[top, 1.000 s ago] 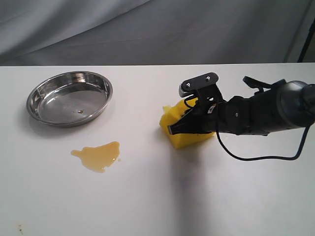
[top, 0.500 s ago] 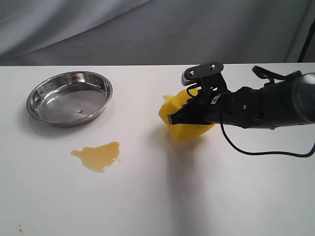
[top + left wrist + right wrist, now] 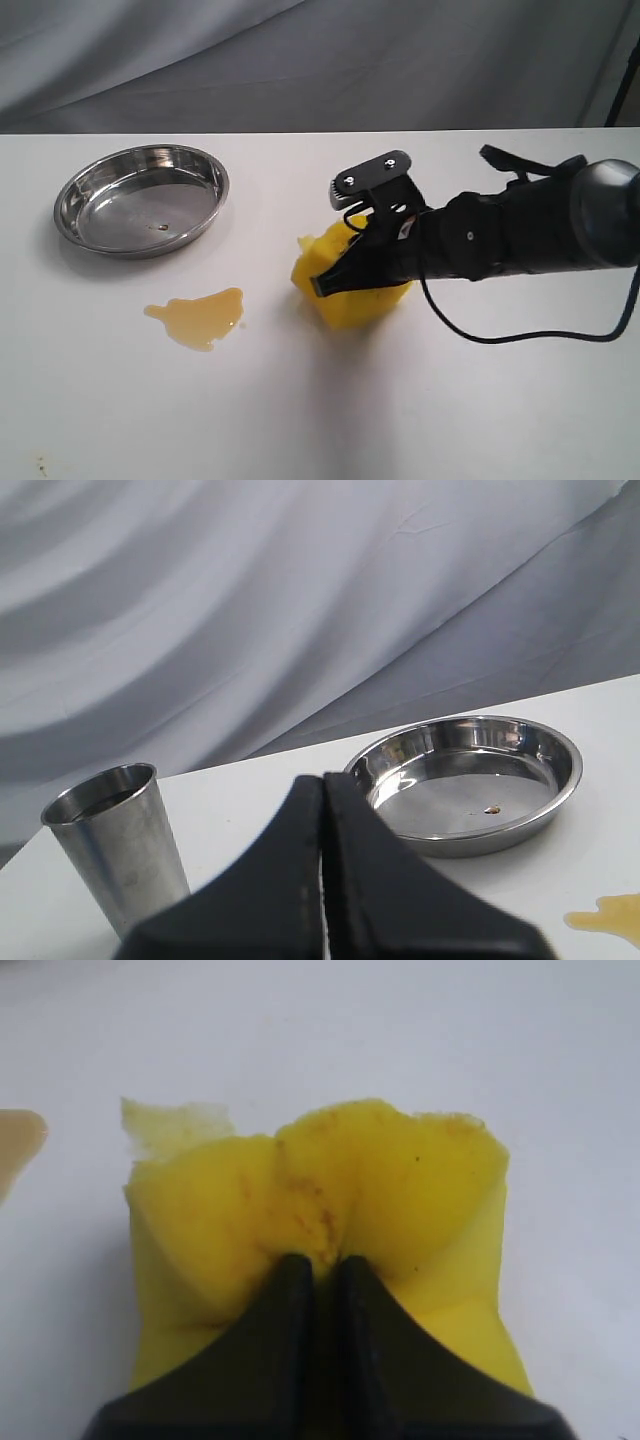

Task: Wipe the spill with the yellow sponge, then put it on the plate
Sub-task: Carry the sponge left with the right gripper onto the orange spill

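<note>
My right gripper (image 3: 335,278) is shut on the yellow sponge (image 3: 335,295), pinching its middle so the foam bulges on both sides (image 3: 320,1200). The sponge sits low over the white table near its centre, to the right of the spill (image 3: 198,316), an amber puddle. A corner of the spill (image 3: 15,1145) shows at the edge of the right wrist view. The steel plate (image 3: 142,198) lies at the back left, holding only a small brown speck. My left gripper (image 3: 322,810) is shut on nothing, with the plate (image 3: 470,780) beyond its tips; it does not show in the exterior view.
A steel cup (image 3: 118,845) stands upright on the table close to my left gripper. A grey cloth backdrop (image 3: 300,60) hangs behind the table. A black cable (image 3: 520,335) loops below the right arm, clear of the tabletop.
My right gripper has carried the sponge to the left toward the spill, after lifting it slightly half a second ago, and it now sits a little higher than before. The plate and spill are unchanged.
</note>
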Tool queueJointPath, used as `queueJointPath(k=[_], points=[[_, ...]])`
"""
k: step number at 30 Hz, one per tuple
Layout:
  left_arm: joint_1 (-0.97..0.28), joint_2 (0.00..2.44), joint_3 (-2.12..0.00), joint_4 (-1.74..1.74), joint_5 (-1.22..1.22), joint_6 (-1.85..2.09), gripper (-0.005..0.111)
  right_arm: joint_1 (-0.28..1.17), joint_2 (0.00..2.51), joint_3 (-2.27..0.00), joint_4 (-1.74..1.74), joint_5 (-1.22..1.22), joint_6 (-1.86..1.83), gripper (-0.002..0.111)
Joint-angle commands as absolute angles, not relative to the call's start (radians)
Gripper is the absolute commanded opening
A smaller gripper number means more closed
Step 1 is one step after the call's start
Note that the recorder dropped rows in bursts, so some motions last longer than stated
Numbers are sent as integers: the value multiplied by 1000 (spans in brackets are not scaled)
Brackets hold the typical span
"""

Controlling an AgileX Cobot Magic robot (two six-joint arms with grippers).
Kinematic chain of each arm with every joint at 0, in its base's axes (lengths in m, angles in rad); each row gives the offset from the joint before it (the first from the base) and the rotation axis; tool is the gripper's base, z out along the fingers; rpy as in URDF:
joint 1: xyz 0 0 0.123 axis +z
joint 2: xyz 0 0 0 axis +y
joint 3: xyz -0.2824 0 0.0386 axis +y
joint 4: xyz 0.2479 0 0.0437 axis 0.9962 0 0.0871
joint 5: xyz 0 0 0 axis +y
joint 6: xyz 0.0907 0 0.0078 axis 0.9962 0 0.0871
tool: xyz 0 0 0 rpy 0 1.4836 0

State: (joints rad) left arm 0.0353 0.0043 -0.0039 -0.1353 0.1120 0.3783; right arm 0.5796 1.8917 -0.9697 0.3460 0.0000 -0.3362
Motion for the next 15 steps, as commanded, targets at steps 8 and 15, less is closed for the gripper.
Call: queueJointPath(k=[8, 15], points=[[31, 0, 0, -138, 101, 376, 0, 753, 1938, -1124, 325, -53, -315, 0], [31, 0, 0, -138, 101, 376, 0, 769, 2094, -1334, 325, 139, -315, 0]])
